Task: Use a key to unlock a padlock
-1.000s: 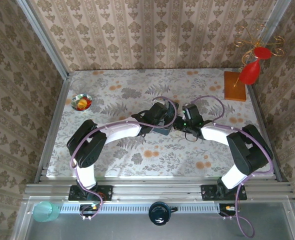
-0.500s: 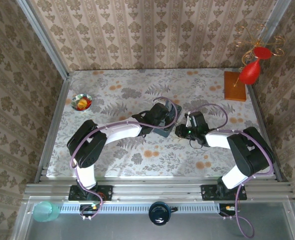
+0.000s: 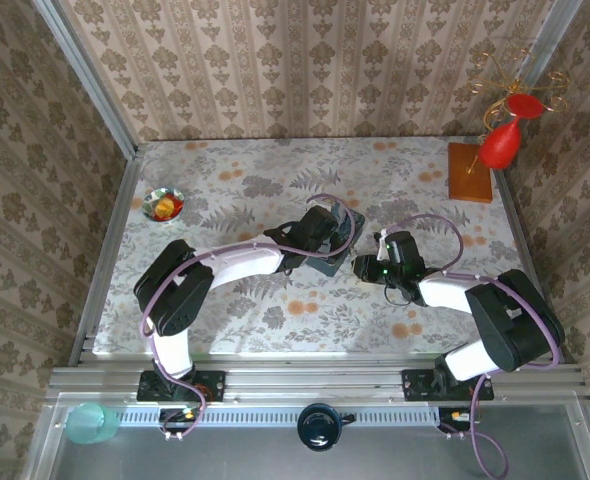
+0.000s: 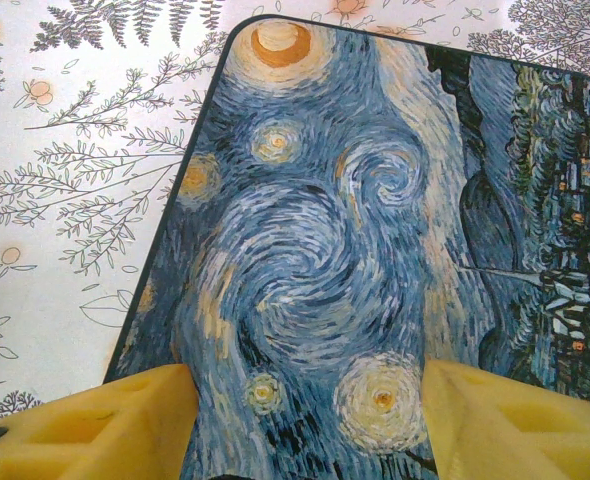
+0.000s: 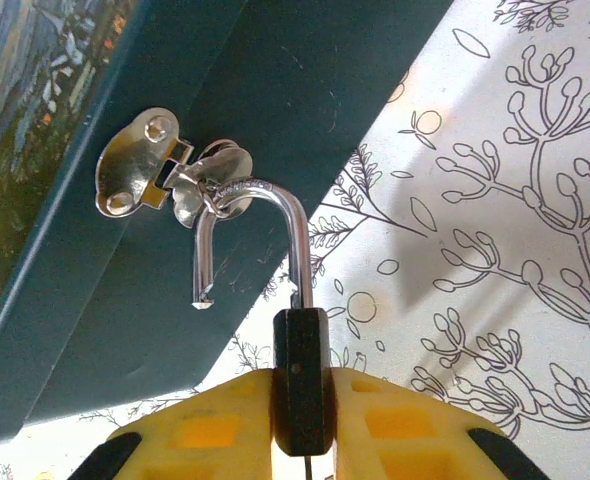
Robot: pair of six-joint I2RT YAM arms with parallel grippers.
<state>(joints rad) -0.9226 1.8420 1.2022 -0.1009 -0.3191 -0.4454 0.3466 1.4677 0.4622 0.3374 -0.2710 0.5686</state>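
Right fingers (image 5: pixel 395 425) clamping padlock (image 5: pixel 302 345) by dark body, nearly closed on it. Padlock sitting just beside blue tin (image 5: pixel 305 70), at side wall by hasp (image 5: pixel 135 170). Shackle (image 5: pixel 275 205) standing open: free end out of body, curved part hooking through hasp loop. Left fingers (image 4: pixel 95 430) spreading wide over painted lid of blue tin, one each side of swirl. Probably resting on lid, contact unclear. Blue tin lying on floral table (image 4: pixel 65 150).
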